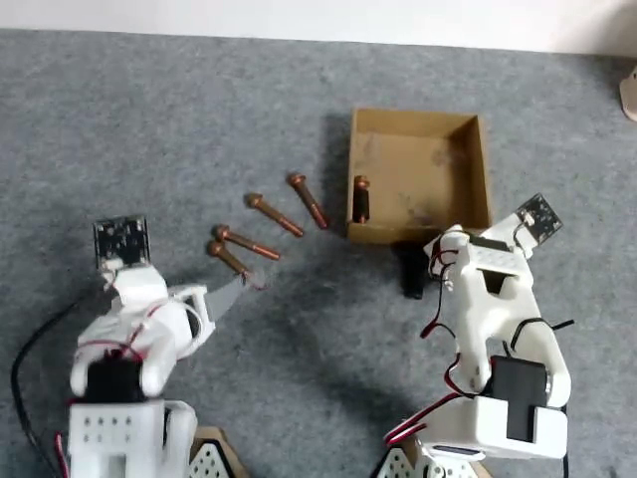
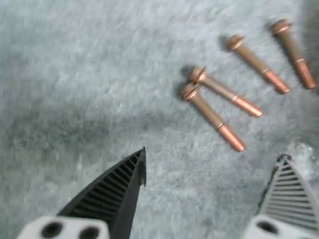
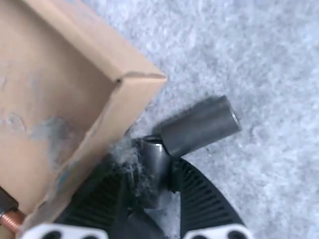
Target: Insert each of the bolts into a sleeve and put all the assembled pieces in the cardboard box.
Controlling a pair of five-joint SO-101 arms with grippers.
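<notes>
Illumination: bright, even, diffuse, supplied from above. Shadows: soft and short, cast on the grey mat (image 1: 149, 119) beside the bolts (image 2: 212, 117), about the sleeve (image 3: 154, 159) and along the cardboard box's (image 1: 418, 121) outer wall.

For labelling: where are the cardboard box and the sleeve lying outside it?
cardboard box (image 1: 418, 164), high view, grey mat.
lying sleeve (image 3: 199, 127), right wrist view, its side.

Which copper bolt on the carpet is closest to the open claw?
The copper-coloured metal bolt at the row's end farthest from the brown cardboard box; its threaded tip lies just ahead of the left gripper.
</notes>
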